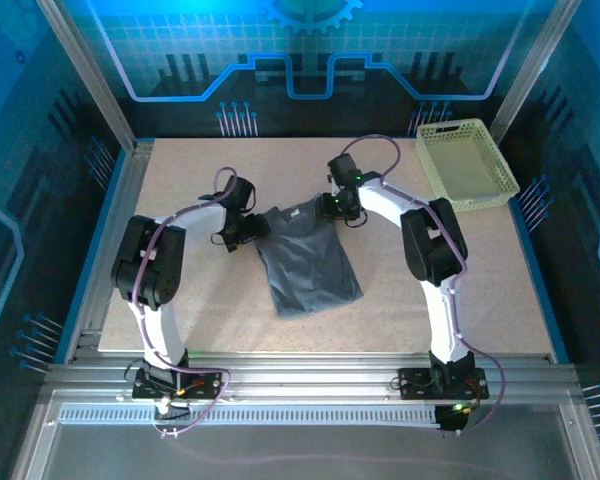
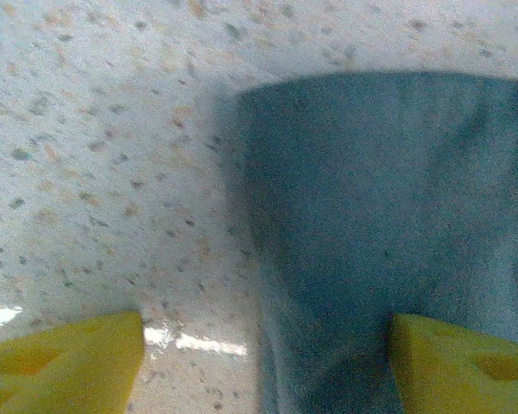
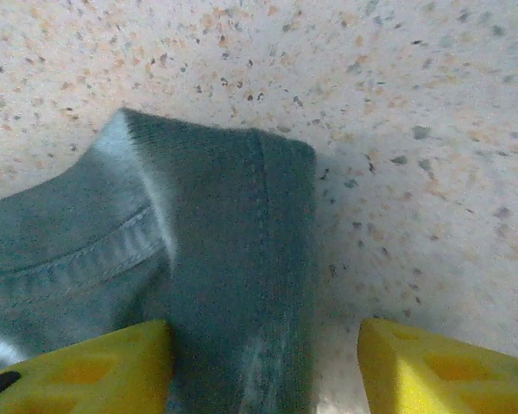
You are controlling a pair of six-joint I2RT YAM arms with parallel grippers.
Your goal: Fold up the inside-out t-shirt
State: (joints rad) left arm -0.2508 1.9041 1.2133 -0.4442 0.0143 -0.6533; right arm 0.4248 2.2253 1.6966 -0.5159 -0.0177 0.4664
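Shirt (image 1: 305,262) lies flat near the middle of the table (image 1: 460,290), a narrow, slightly skewed grey slab with its collar end on the far side, between my two arms. It reads to me as partly folded: the sides seem tucked in, but the length is not yet doubled over.

My left gripper (image 1: 242,232) sits low at the far-left corner. On its wrist camera the yellow pads (image 2: 60,362) are spread wide, with the cloth's straight edge running between them and nothing pinched. My right gripper (image 1: 335,205) is at the far-right corner by the collar, also spread. Its wrist view shows a stitched, doubled edge lying in the gap, one finger over cloth and the other over bare table.

I judge I am between folds, both arms poised at the top corners. The next move calls for a clean pinch on each corner, taking all layers at once. Then both arms lift evenly and carry towards me, so the top edge lands square on the bottom hem. The risk is one finger catching only the upper layer and peeling the fold open.

The basket (image 1: 467,165) stands well apart at the far-right corner.
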